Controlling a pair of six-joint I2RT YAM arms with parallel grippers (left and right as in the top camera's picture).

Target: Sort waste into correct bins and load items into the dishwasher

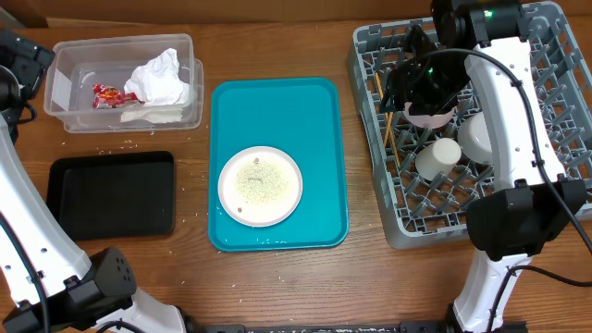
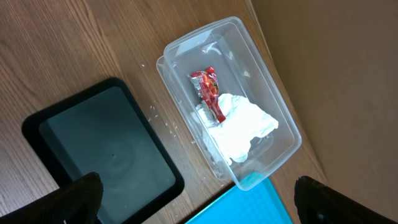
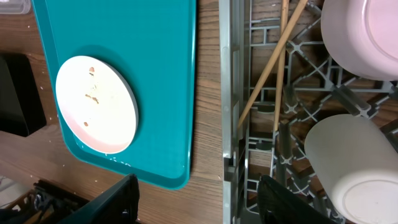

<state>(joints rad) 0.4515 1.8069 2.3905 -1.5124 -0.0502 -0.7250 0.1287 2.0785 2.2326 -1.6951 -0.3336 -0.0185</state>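
The clear tub at the back left holds crumpled white napkins and a red-and-white wrapper; both show in the left wrist view. The black tray lies in front of it. The large white plate with rice grains on it sits on the teal tray. The grey dish rack holds chopsticks, a pale-pink bowl, a white cup and a pale bowl. My right gripper is open and empty over the rack's left edge. My left gripper is open and empty above the tub and black tray.
Loose rice grains lie on the wooden table between the tub and the black tray. A strip of bare wood separates the teal tray from the rack. The right arm stretches across the rack.
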